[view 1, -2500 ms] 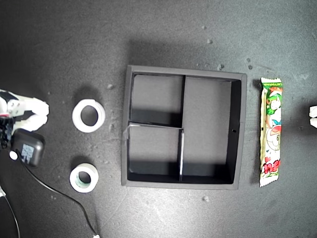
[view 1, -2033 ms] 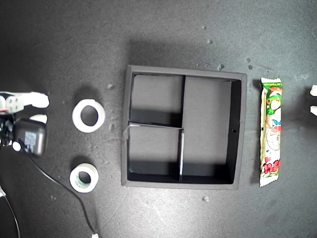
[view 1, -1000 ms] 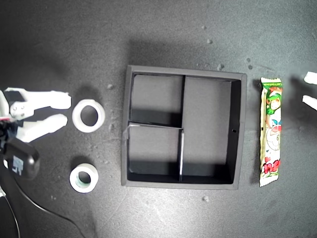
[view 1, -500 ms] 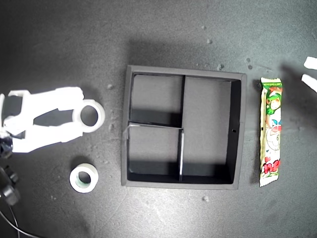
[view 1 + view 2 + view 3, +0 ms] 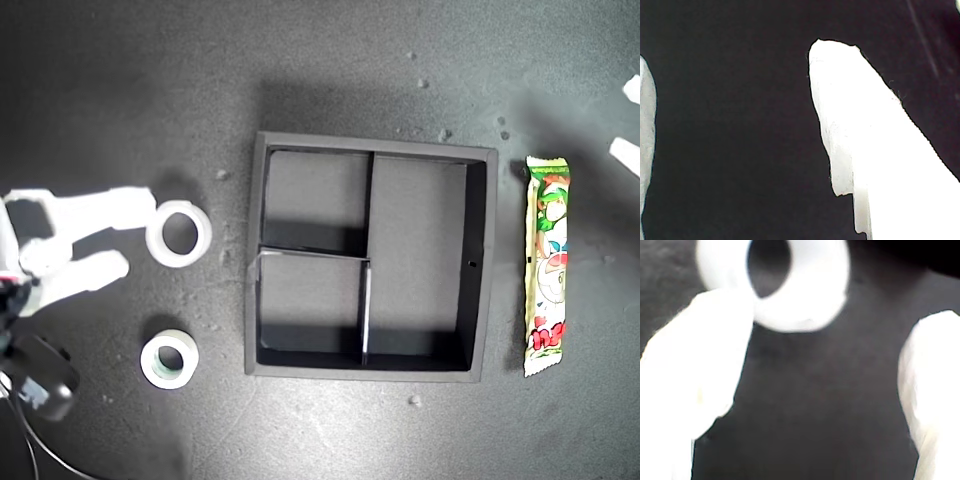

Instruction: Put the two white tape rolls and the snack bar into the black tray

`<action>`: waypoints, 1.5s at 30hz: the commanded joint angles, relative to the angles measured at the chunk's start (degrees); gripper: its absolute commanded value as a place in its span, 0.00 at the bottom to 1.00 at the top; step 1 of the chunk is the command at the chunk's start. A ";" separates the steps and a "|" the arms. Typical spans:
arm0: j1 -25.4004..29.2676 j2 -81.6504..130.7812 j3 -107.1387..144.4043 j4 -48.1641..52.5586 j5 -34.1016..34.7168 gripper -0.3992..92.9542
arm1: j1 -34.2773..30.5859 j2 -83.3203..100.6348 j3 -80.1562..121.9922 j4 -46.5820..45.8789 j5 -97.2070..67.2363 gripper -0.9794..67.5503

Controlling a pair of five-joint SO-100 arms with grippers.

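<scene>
The wider tape roll (image 5: pixel 179 233) lies just beyond my second claw (image 5: pixel 138 236), nearly touching one fingertip (image 5: pixel 138 207); the smaller tape roll (image 5: pixel 169 361) sits beside it, the tray (image 5: pixel 481 262) and snack bar (image 5: pixel 547 266) farther ahead

plain tape roll (image 5: pixel 790 287): blurred, edge-cropped | my first gripper (image 5: pixel 628 120): mostly out of frame

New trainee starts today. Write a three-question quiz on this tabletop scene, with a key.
1. True or false: the black tray already holds an item.
2. Which ring lies at my second gripper: A the plain white tape roll, or B the tape roll with the greenish core?
3. In the exterior view, on which side of the tray does the snack bar lie?

Key: 1 false, all three compartments are empty. 2 A. 3 the exterior view's right.
</scene>
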 commanded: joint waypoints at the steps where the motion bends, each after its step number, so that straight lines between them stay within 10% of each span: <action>1: 1.41 -13.71 -9.05 1.85 -1.23 0.24 | -1.93 -10.20 -11.51 0.79 -3.34 0.36; 15: 4.22 -32.87 -17.05 3.34 -4.31 0.23 | -12.39 -83.58 -69.52 23.55 -15.82 0.37; 45: -0.44 -60.03 -30.41 2.29 -1.41 0.13 | -21.36 -85.43 -60.56 24.96 -22.15 0.36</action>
